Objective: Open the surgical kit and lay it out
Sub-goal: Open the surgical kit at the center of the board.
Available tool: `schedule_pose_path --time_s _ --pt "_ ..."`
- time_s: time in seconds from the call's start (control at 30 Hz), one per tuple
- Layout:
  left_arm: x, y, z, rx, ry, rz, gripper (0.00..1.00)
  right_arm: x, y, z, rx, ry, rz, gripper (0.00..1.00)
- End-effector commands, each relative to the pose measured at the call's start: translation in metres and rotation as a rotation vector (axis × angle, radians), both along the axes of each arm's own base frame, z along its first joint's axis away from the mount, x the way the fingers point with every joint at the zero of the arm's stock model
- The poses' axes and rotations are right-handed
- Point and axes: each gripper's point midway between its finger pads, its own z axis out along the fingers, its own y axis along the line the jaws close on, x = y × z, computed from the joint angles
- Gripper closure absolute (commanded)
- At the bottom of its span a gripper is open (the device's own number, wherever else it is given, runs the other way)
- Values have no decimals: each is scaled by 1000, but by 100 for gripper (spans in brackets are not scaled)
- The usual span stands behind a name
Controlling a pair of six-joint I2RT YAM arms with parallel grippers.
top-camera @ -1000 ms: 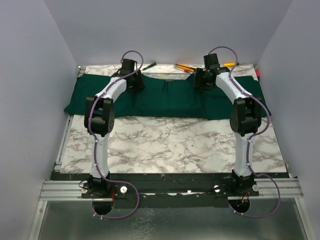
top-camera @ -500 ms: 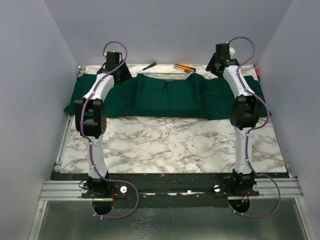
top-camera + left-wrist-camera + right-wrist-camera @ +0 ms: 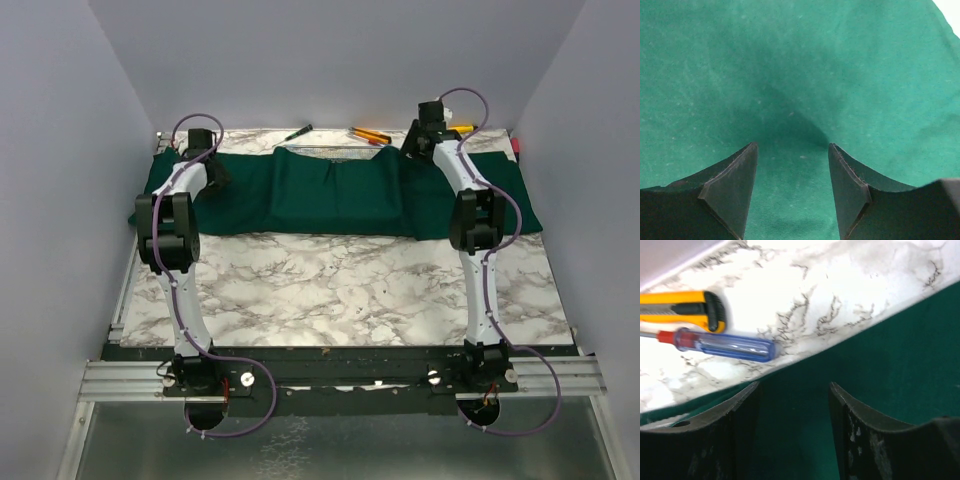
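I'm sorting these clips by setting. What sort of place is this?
Probably a robotics lab test booth rather than a real operating room: plain lavender walls box in a marble-patterned table, the left arm and right arm are bolted to an aluminium rail, and a screwdriver lies beside the green cloth.

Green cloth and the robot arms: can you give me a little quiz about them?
1. True or false: the left tool is over the green cloth.
2. In the right wrist view, what lies on the marble table beside the cloth? A) a blue-handled screwdriver B) a spoon C) a banana
3. Fill in: the right tool has its jaws ____.
Key: 1 true; 2 A; 3 open.
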Motion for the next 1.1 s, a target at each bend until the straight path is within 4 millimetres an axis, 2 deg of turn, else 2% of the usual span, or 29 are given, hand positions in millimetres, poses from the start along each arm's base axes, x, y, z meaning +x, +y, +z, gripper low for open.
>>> schedule_pose_path --time_s 0.0,0.27,0.43,0.67,0.77,0.83,0.9,1.0,1.07 --pt "-17 21 -26 76 68 88 41 15 10 -3 66 -41 -16 41" --pt "-43 38 -47 95 145 178 42 17 17 -14 104 -27 -12 42" --pt "-41 35 -47 79 145 156 42 9 18 -18 107 11 -3 49" --pt "-37 34 -44 73 135 141 42 -12 16 -11 105 87 -20 62" --pt "-37 33 -45 72 138 140 42 -21 12 -12 91 124 -33 70" --pt "-38 33 -46 73 141 140 42 -25 9 -10 78 136 -47 79" --pt "-38 34 -45 74 140 139 42 -27 4 -2 60 130 -65 91" --pt "-37 34 -45 75 139 138 42 -27 0 13 47 103 -78 99" --pt "-36 34 -44 76 137 135 42 -27 -1 23 46 88 -82 99"
